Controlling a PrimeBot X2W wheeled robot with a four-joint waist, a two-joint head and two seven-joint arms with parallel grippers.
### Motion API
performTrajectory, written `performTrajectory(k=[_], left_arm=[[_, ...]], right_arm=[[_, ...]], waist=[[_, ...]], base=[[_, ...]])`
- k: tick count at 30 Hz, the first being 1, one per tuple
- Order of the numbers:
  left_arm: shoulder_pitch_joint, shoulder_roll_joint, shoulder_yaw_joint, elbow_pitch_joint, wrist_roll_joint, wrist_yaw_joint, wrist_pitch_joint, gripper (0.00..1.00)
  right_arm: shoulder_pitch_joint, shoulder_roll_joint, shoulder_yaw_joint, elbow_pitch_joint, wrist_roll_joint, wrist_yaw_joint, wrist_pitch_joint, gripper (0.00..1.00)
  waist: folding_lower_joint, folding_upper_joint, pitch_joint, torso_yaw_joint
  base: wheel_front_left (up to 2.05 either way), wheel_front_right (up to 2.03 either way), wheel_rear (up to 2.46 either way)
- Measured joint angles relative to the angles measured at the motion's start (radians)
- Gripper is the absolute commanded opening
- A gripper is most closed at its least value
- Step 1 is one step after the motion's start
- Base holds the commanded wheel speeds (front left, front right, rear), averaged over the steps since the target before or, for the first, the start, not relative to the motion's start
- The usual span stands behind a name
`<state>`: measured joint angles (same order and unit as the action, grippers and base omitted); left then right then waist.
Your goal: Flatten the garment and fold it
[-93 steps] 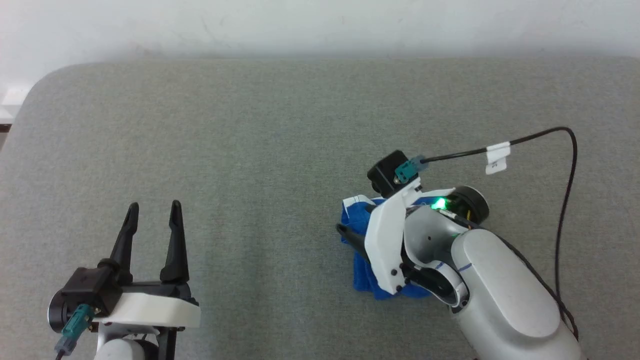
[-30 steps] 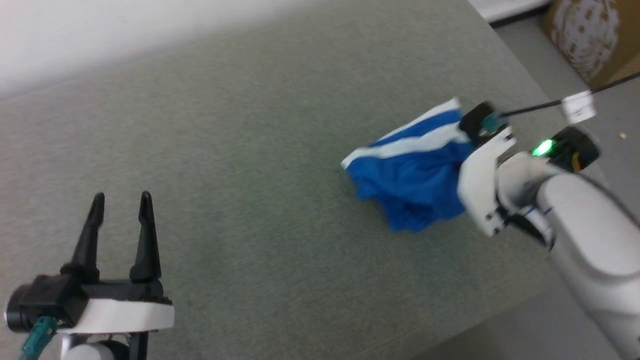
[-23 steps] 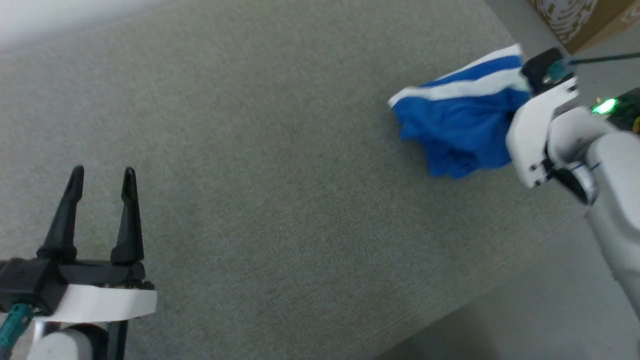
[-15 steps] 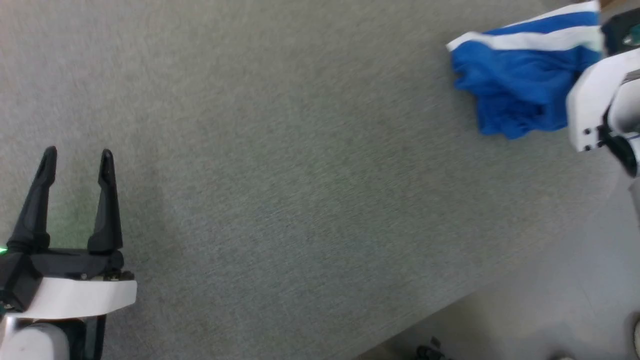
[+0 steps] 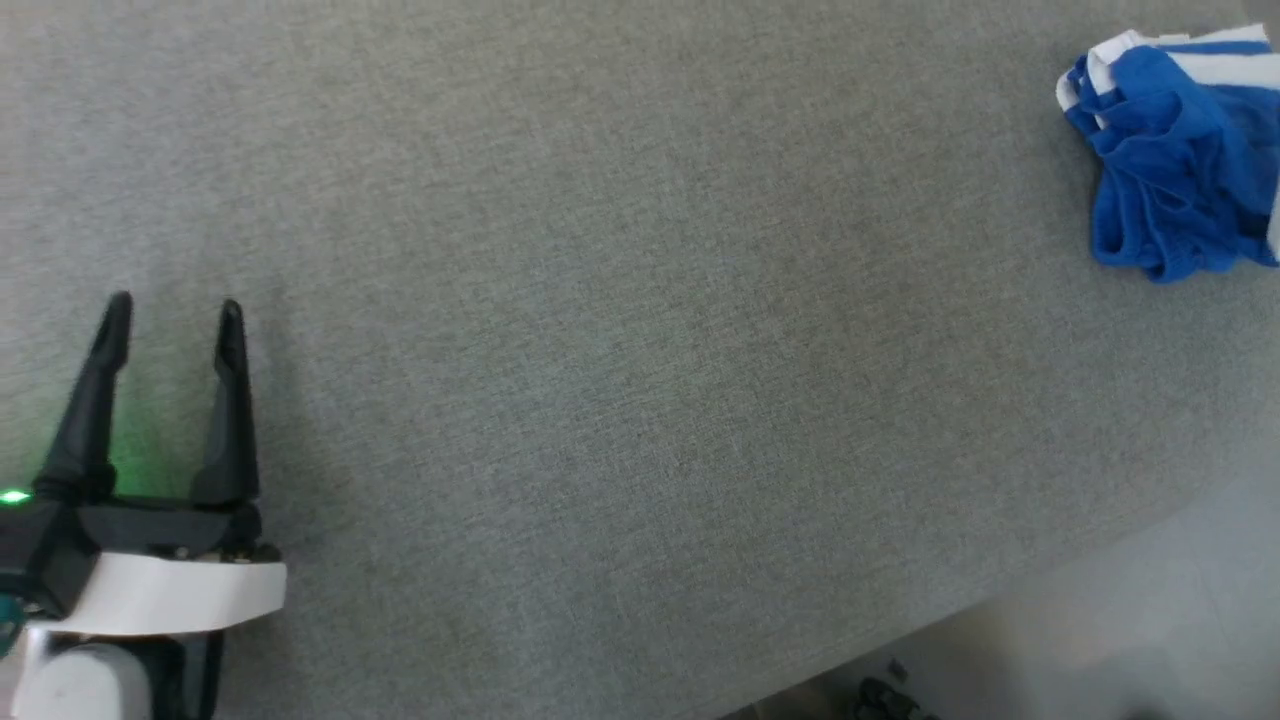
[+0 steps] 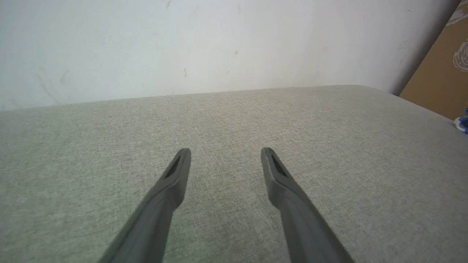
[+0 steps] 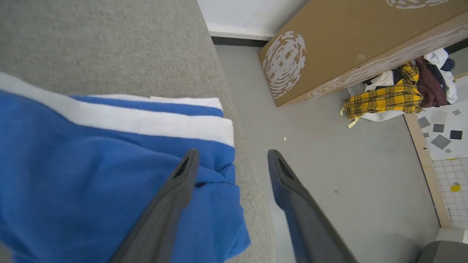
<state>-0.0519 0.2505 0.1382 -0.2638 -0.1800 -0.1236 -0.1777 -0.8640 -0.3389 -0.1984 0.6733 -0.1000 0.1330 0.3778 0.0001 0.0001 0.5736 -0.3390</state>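
Note:
The garment [image 5: 1170, 160], bright blue shorts with a white stripe, lies bunched on the grey table at the far upper right of the head view. In the right wrist view the garment [image 7: 91, 164] spreads under my right gripper [image 7: 233, 152]. That gripper is open, with its left finger [image 7: 175, 190] over the blue cloth and its right finger over the floor beyond the table edge. It grips nothing. My left gripper [image 5: 175, 305] stands open and empty at the lower left, far from the shorts. In its own wrist view the left gripper [image 6: 225, 151] hovers over bare table.
The grey padded table [image 5: 600, 350] ends at a right edge [image 7: 252, 182] right beside the garment. Past it lies grey floor with a large cardboard box [image 7: 329, 47] and a pile of clothes [image 7: 387, 98]. A white wall [image 6: 182, 44] backs the table.
The head camera has swung, shifting the whole picture. My right gripper is still open, and the garment lies in a bunch by the table's right edge. The left gripper stays open.

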Motion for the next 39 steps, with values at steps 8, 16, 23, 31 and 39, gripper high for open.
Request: performTrajectory(k=[8,16,23,31,39], left_arm=[[-0.001,-0.049,-0.016,0.079,-0.014,0.013,-0.044,1.00],[-0.038,-0.105,-0.036,0.149,-0.014,0.043,-0.071,1.00],[-0.064,-0.127,-0.041,0.215,-0.012,0.064,-0.079,1.00],[-0.082,-0.137,-0.034,0.295,-0.008,0.109,-0.079,1.00],[-0.084,-0.155,-0.045,0.355,-0.011,0.134,-0.079,1.00]], right_arm=[[0.007,0.005,0.048,-0.228,0.121,0.000,-0.177,1.00],[0.151,0.062,0.136,-0.524,0.234,-0.001,-0.320,1.00],[0.279,0.230,0.167,-0.664,0.258,-0.001,-0.444,1.00],[0.444,0.285,0.193,-0.650,0.308,-0.001,-0.582,1.00],[0.564,0.286,0.219,-0.539,0.364,-0.001,-0.634,1.00]], waist=[[-0.0003,0.0000,-0.116,0.020],[-0.0004,0.0000,-0.268,0.067],[-0.0004,0.0000,-0.369,0.149],[-0.0003,0.0000,-0.448,0.255],[-0.0001,0.0000,-0.500,0.334]], base=[[0.00,0.00,0.00],[0.00,0.00,0.00],[0.00,0.00,0.00],[0.00,0.00,0.00],[0.00,0.00,0.00]])
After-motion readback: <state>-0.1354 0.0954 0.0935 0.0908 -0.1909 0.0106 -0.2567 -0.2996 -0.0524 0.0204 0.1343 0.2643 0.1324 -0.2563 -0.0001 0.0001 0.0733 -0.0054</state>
